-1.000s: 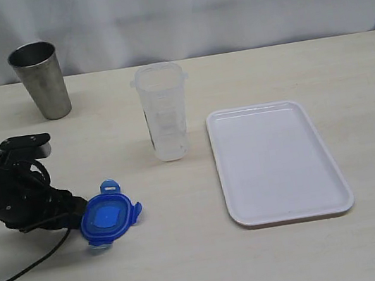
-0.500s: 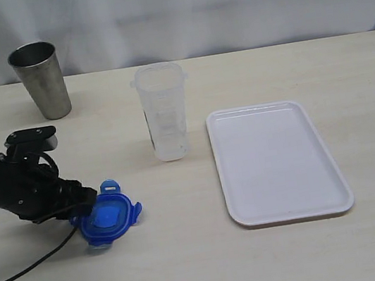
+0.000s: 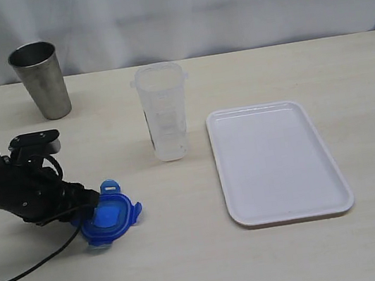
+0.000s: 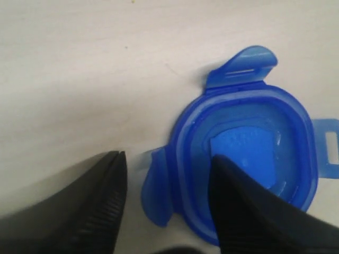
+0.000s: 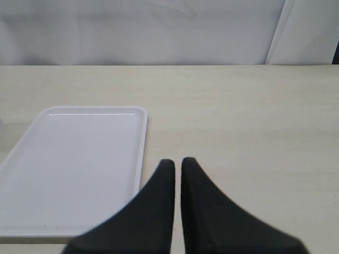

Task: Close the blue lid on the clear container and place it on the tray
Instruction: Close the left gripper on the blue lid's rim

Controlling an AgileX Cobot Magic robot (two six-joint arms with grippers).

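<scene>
Lid on the tabletop, front left of the exterior view, flat or close to it. Which face is up I cannot tell. Four tabs stick out, and one of them points at the left hand.

Left hand: comes at the lid from its 9 to 10 o'clock, low over the tabletop. Jaws part open, nothing clamped. In the left wrist view one finger stands just outside the near tab with a sliver of bare tabletop between them. The other finger reaches in over the lid's middle. So the near rim and tab sit between the jaws: straddled, not gripped.

Right hand: pinched closed, empty, hanging over bare tabletop beside the tray's corner. Not seen in the exterior view.

Container: upright, mouth open, at about 1 o'clock from the lid, well apart from it. Tray: bare, just beside the container at its 3 to 4 o'clock. Steel cup stands at the back left, out of the way.

Judgement: left arm is by far the nearer to the lid, so the pick is its job. The move turns on that straddle: closing should pinch the rim edge-on. The carry then runs toward 1 o'clock, up to the container's mouth. Risk: thin rim grip, so the lid may pivot or slip on the lift.
</scene>
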